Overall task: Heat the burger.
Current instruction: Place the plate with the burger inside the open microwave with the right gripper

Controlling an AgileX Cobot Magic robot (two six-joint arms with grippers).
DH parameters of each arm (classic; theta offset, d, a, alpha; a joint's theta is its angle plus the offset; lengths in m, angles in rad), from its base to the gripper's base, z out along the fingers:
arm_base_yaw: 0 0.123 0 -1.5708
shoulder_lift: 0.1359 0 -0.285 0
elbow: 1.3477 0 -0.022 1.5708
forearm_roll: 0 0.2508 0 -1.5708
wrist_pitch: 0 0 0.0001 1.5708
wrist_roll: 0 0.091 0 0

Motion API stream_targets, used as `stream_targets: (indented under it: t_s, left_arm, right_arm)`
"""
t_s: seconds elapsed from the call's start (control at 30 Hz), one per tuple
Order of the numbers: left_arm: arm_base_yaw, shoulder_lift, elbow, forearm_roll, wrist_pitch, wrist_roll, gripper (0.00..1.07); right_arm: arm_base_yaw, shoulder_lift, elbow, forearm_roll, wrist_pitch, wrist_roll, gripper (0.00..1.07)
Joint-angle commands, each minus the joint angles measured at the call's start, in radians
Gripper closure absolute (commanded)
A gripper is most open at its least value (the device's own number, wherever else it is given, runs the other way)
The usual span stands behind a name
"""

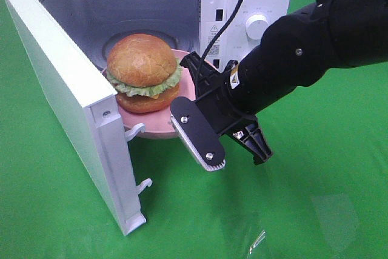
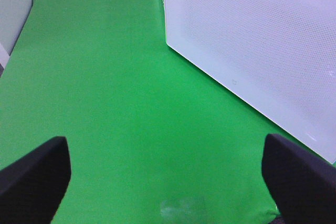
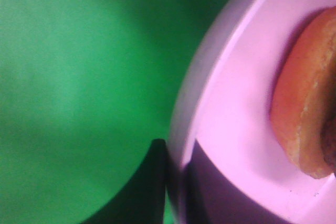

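Observation:
The burger (image 1: 143, 71), with a golden-brown bun, green lettuce and orange cheese, sits on a pink plate (image 1: 151, 128) in the mouth of the open white microwave (image 1: 242, 4). My right gripper (image 1: 193, 130) is at the plate's right rim. In the right wrist view the gripper (image 3: 178, 182) is shut on the pink plate's rim (image 3: 226, 129), with the bottom bun (image 3: 304, 108) just beyond. My left gripper (image 2: 168, 177) is open and empty above the green cloth, and is out of the exterior high view.
The microwave door (image 1: 66, 95) stands swung open to the left, with its latches next to the plate. Its white outer face (image 2: 262, 40) lies ahead of the left gripper. Green cloth (image 1: 315, 198) covers the table.

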Motion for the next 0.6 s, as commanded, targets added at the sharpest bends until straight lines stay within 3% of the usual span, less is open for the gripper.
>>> stream_targets:
  t_s: [0.03,0.47,0.6]
  left_arm:
    - [-0.004,-0.017,0.002,0.001,-0.014,0.0,0.16]
    - [-0.004,-0.017,0.002,0.001,-0.014,0.0,0.16]
    - [-0.004,-0.017,0.002,0.001,-0.014,0.0,0.16]
  right_arm:
    - [0.003,-0.003,-0.028,0.006,-0.062,0.008,1.07]
    - [0.003,0.098,-0.16,0.006,-0.026,0.046,1.07]
    - [0.003,0.157,-0.246,0.005,0.016,0.091,1.07]
